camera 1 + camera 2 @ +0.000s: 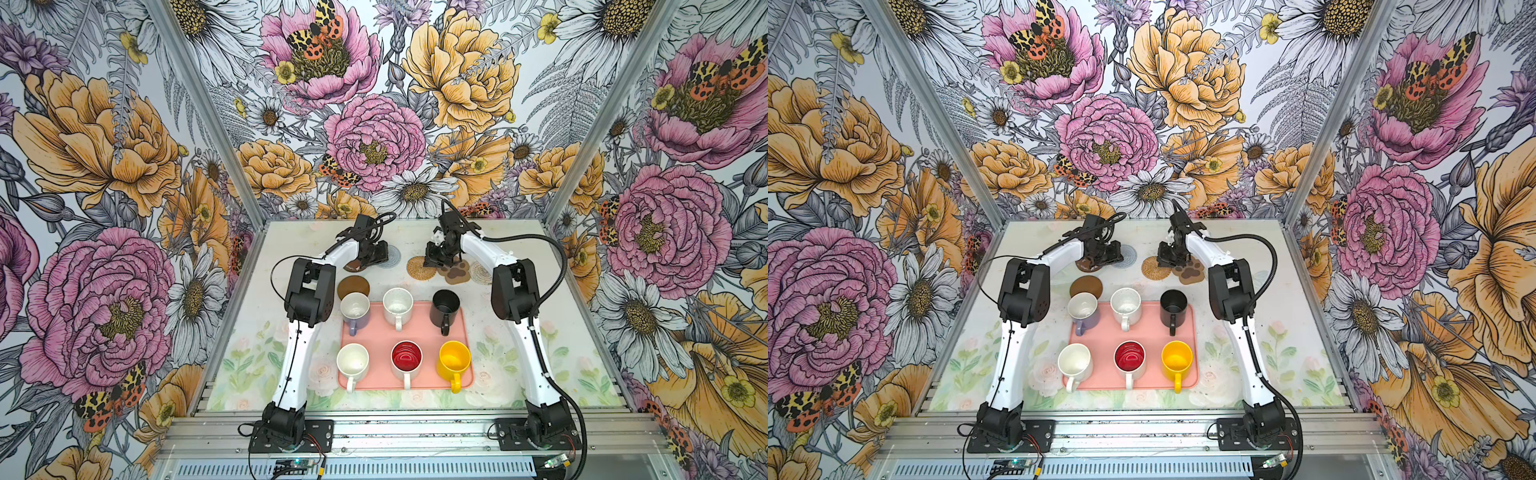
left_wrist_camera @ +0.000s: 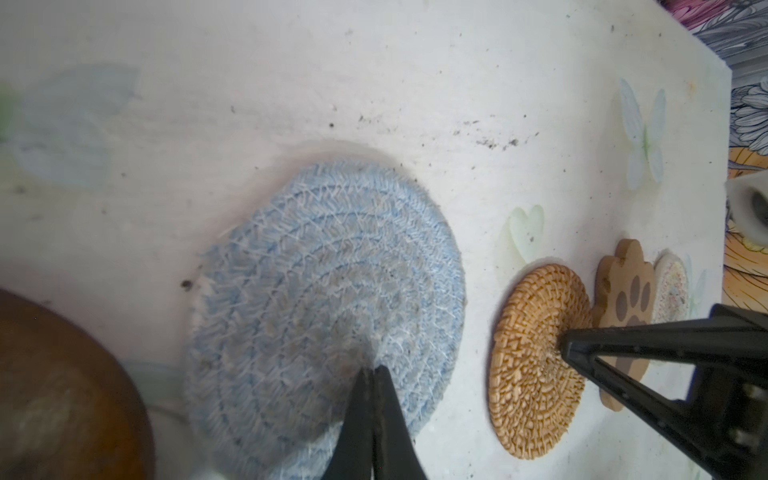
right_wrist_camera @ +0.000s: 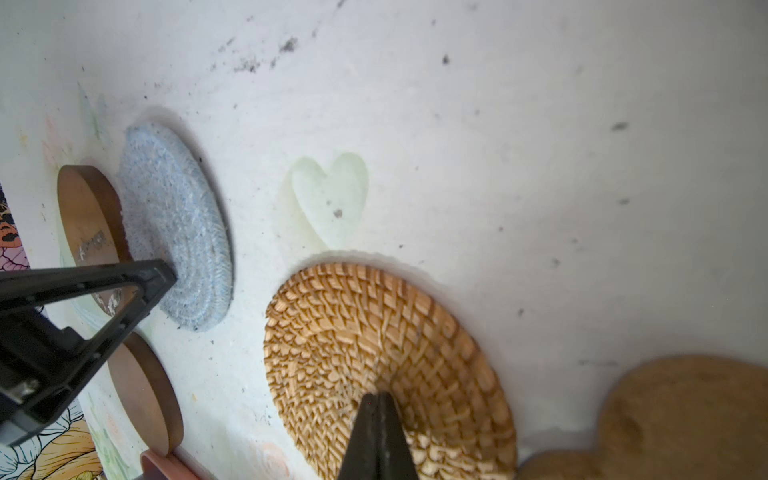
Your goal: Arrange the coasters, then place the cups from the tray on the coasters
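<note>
While cups wait on the tray, my closed left pincer touches the grey-blue coaster and my closed right pincer the rattan coaster beyond it, so I judge I'm arranging, with careful slides needed next.

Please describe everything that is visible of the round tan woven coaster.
The tan coaster is a flat round mat, woven in a spiral from what looks like rattan, golden-brown. It lies flat on the white table, at the far side beyond the tray. The right gripper, shut, rests its tips on it near the middle. The paw-shaped coaster lies close beside it; whether they touch I cannot tell. The blue woven coaster lies clearly apart.
</note>
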### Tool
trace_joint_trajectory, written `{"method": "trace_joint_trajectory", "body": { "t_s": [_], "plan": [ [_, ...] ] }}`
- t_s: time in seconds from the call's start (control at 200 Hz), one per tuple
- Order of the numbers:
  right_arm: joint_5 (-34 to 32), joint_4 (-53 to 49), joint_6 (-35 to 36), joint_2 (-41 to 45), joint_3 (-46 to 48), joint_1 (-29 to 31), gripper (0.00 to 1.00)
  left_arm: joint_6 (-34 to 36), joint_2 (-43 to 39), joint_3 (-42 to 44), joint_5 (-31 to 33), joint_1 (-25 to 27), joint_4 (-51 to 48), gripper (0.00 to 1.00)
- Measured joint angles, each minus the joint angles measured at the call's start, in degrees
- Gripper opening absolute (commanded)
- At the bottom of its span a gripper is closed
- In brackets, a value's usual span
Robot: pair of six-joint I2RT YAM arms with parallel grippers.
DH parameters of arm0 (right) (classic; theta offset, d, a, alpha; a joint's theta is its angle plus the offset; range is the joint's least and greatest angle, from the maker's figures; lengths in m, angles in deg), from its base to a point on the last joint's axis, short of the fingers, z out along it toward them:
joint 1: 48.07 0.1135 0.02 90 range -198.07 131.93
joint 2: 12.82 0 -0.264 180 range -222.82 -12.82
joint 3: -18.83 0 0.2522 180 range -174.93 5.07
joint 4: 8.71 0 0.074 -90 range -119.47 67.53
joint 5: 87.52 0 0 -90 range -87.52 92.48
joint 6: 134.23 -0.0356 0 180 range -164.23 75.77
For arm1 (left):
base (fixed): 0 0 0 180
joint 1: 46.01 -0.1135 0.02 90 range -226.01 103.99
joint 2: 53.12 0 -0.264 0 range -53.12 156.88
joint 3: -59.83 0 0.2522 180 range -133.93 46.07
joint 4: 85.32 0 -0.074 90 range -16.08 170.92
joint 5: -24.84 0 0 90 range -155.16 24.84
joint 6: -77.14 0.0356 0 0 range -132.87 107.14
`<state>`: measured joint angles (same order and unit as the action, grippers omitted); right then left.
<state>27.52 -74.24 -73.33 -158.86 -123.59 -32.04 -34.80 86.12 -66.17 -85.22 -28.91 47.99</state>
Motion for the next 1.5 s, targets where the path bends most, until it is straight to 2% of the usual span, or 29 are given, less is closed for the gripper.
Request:
{"method": "trace_joint_trajectory", "body": {
  "t_s": [0.425,0.841,1.496],
  "plan": [
    [-0.15,-0.28,-1.29,-3.48,-5.88,-0.26,0.0,0.04,-2.14,5.05,0.0,0.46,4.85,0.0],
    [0.24,-0.26,-1.97,-4.55,-7.61,-0.26,0.0,0.92,-5.31,9.57,0.02,2.03,4.68,0.0],
    [1.11,-0.26,-1.97,-4.52,-7.61,-0.26,0.0,0.81,-5.38,7.61,0.13,2.14,0.46,0.0]
  ]
}}
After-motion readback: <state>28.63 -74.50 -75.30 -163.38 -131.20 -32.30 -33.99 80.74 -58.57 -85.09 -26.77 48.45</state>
